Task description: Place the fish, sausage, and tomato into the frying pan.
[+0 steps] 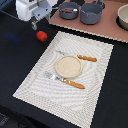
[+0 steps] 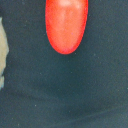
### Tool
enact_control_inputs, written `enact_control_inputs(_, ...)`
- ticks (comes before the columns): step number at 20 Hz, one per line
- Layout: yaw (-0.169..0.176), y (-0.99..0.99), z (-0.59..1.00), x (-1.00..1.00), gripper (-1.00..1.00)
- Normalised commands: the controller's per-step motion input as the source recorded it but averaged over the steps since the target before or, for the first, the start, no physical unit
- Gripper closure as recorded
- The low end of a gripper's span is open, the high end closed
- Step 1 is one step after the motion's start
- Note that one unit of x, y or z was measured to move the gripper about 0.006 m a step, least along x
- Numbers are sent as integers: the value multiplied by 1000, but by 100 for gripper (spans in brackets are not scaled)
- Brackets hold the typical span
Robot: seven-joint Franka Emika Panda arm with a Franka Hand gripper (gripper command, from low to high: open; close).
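Note:
The tomato (image 1: 41,35) is a glossy red ball on the dark table, just off the placemat's far corner on the exterior view's left. It shows in the upper middle of the wrist view (image 2: 66,25). My gripper (image 1: 34,23) hangs above and slightly behind the tomato, apart from it, open and empty. No finger shows in the wrist view. The frying pan (image 1: 69,10) stands on the brown board at the back, with a thin red-brown rod, the sausage (image 1: 67,9), lying in it. I cannot make out the fish.
A grey pot (image 1: 91,13) stands beside the pan, and a pale bowl (image 1: 123,17) at the board's right end. On the striped placemat (image 1: 35,75) lie a beige plate (image 1: 67,66), an orange-handled knife (image 1: 86,58) and a fork (image 1: 70,82).

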Motion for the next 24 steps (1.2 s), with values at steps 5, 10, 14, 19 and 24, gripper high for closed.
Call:
enact_control_inputs(5, -3, 0, -394, -1, -100)
enact_control_inputs(10, 0, 3, -470, -105, -100)
enact_control_inputs(14, 0, 60, -384, -388, -100)
enact_control_inputs(19, 0, 105, -378, -409, -100)
enact_control_inputs(24, 0, 98, -342, -244, -100)
